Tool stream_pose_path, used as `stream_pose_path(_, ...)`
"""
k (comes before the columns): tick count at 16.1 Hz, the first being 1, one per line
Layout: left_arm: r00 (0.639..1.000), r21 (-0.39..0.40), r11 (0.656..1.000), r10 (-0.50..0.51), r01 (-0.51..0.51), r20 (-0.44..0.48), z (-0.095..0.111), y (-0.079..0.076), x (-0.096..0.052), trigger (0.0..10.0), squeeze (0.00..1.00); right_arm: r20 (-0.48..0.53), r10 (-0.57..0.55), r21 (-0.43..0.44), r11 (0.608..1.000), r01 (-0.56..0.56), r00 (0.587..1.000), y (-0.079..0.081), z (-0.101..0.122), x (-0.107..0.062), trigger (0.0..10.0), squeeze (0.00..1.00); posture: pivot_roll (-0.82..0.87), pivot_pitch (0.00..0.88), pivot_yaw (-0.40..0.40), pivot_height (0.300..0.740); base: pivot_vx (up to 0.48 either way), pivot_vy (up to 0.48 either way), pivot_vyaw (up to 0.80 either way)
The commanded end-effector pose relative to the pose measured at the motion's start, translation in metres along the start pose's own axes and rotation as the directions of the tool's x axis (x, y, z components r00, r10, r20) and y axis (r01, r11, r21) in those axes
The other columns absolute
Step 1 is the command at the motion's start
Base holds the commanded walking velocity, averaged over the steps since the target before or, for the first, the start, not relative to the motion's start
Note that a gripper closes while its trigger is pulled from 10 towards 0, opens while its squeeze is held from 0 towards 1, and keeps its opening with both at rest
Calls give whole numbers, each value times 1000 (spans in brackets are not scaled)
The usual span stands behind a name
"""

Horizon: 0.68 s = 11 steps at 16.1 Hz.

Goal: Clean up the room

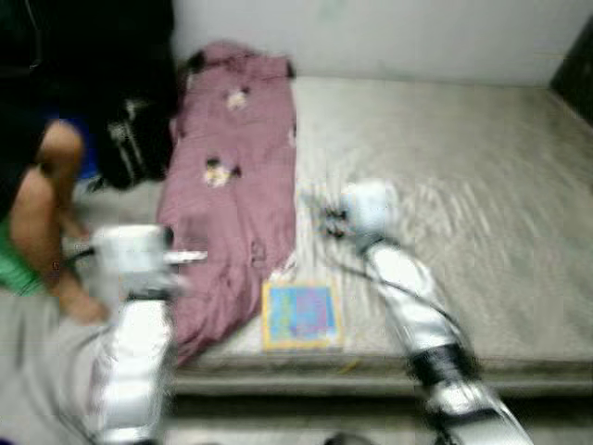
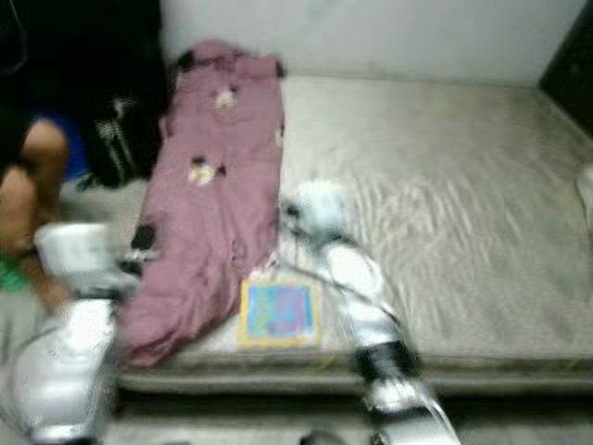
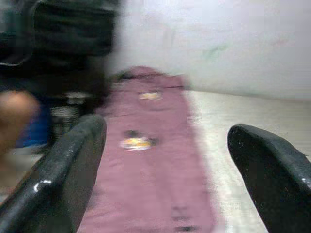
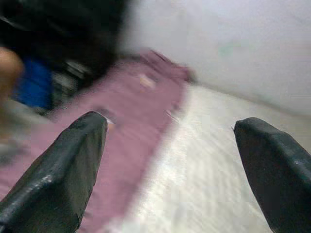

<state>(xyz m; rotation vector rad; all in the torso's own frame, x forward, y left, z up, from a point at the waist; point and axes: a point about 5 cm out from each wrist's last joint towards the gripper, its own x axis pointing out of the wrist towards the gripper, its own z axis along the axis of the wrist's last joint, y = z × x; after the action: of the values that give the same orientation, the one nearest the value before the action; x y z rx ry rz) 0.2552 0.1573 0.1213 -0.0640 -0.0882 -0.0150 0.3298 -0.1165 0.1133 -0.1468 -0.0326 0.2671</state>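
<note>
A mauve blanket [image 1: 236, 185] with small printed patches lies lengthwise along the left side of a grey mattress [image 1: 445, 185]. A colourful yellow-edged book [image 1: 299, 316] rests near the mattress's front edge, beside the blanket's lower end. My left gripper [image 3: 167, 170] is open, its fingers [image 3: 68, 165] spread wide over the blanket's near end. My right gripper [image 4: 170, 170] is open too, held above the mattress just right of the blanket. Both silver arms reach forward, the left arm [image 1: 134, 315] over the blanket's edge and the right arm [image 1: 408, 297] over the bed. The views are blurred.
A person sits at the left, a bare leg [image 1: 42, 213] and dark clothing [image 1: 93, 74] showing beside the bed. A black bag [image 1: 134, 139] lies by the blanket's upper left. A white wall [image 1: 371, 32] runs behind the mattress, and a dark object [image 1: 574, 65] stands at the far right.
</note>
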Motion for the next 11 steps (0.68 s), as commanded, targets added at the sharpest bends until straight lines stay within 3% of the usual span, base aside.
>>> stream_pose_path(1,998,41,998,54,-54,-12,-1,16,-3,10000,0,41,45,17,999,-45,998,16,10,6,10000,0,112,0,-33,740,0,0,0)
stream_pose_path(8,997,67,995,77,-76,-14,0,17,-2,10000,0,39,47,20,999,-48,998,16,10,6,10000,0,113,0,-34,740,0,0,0)
stream_pose_path(11,997,64,995,75,-74,-14,-1,16,-2,10000,0,38,50,18,999,-51,998,16,9,6,10000,0,112,0,-36,740,0,-295,0)
